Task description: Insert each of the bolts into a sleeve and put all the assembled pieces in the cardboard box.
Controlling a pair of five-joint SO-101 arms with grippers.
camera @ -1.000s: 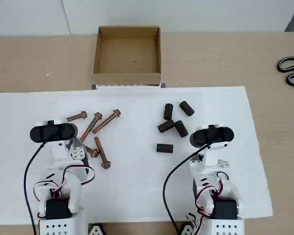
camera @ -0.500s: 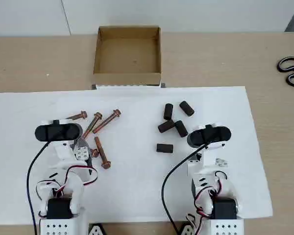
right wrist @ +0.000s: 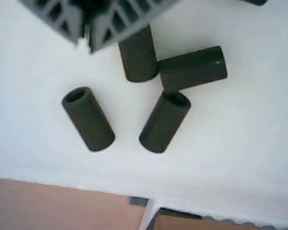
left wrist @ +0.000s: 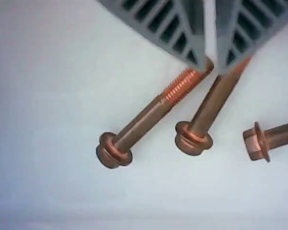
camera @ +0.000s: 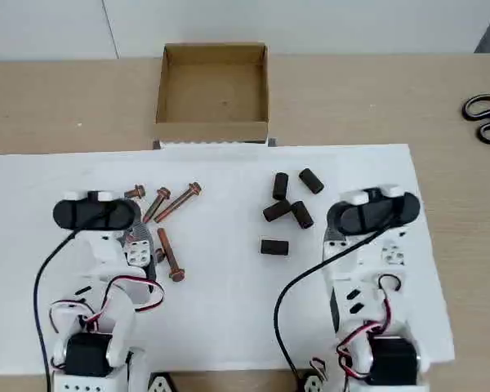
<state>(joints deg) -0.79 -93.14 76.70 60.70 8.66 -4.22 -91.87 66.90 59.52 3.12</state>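
Several copper bolts lie on the white paper at the left, among them a long bolt [left wrist: 149, 120], a second bolt [left wrist: 206, 112] beside it and a third bolt's head [left wrist: 257, 141]. My left gripper [left wrist: 210, 60] hangs shut just over the threaded ends of the first two, holding nothing. Several dark sleeves [camera: 280, 185] lie in a loose group at the centre right. My right gripper [right wrist: 88, 43] is shut and empty beside one sleeve [right wrist: 138, 57], with two more sleeves [right wrist: 89, 119] [right wrist: 164, 121] close by. The cardboard box [camera: 215, 122] stands open beyond the paper.
The left arm [camera: 94, 212] and right arm [camera: 371, 211] stand over the near half of the white paper [camera: 220, 327]. One sleeve [camera: 274, 247] lies apart from the group. Scissors [camera: 486, 114] rest on the wooden table at the far right.
The right arm has swung to the right and a little away from the sleeves. The left arm has edged slightly forward toward the bolts.
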